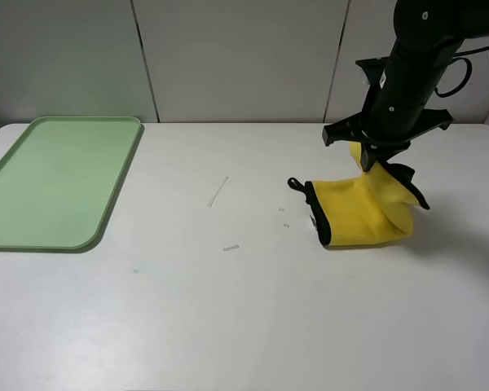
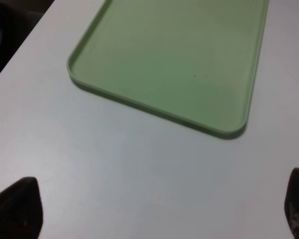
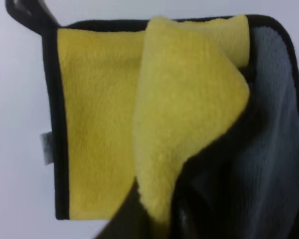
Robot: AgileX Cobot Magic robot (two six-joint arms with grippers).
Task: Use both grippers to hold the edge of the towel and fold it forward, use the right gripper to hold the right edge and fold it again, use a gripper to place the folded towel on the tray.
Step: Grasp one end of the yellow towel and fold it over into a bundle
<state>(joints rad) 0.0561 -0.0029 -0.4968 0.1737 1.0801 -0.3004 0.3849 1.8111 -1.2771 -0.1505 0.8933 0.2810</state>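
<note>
The yellow towel [image 1: 354, 213] lies on the white table at the right, partly folded, with its black loop [image 1: 295, 184] pointing left. Its right part is lifted and curls over the flat part, so the grey reverse [image 3: 274, 149] shows. My right gripper [image 1: 373, 163] hangs above that raised part, shut on the towel's right edge; in the right wrist view the yellow fold [image 3: 184, 124] runs down into the gripper [image 3: 157, 226]. The black edge of the towel [image 3: 52, 99] frames the flat part. The pale green tray [image 1: 57, 179] sits at the far left. My left gripper [image 2: 154, 214] hovers open beside the tray [image 2: 179, 55].
A few small clear scraps [image 1: 218, 191] [image 1: 231, 248] lie on the table between tray and towel. Grey wall panels stand behind the table's far edge. The right arm's body looms over the towel's back right.
</note>
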